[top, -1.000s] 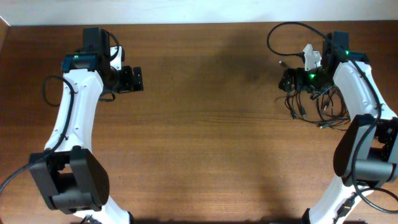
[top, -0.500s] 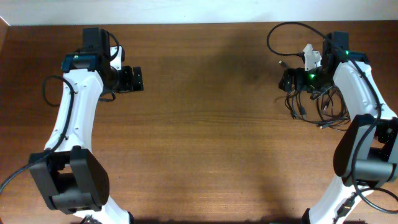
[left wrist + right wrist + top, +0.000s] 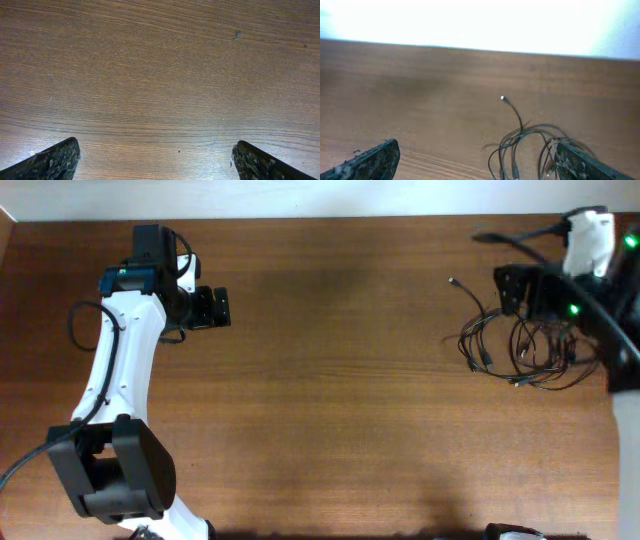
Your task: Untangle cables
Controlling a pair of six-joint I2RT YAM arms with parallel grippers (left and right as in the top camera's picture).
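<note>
Tangled thin black cables (image 3: 520,350) lie just nearer than the wide-open, empty right tool (image 3: 512,288); the wide-open left tool (image 3: 225,307) is well apart.

A broad brown wooden surface (image 3: 340,400), its fine grain running lengthwise, fills nearly all of the overhead view and looks a little darker toward the far side. Beyond its far edge runs a plain white wall strip (image 3: 300,198), which in the right wrist view shows as a bright, washed-out band. In the left wrist view a tiny dark speck (image 3: 236,34) sits on the grain near the top right.
</note>
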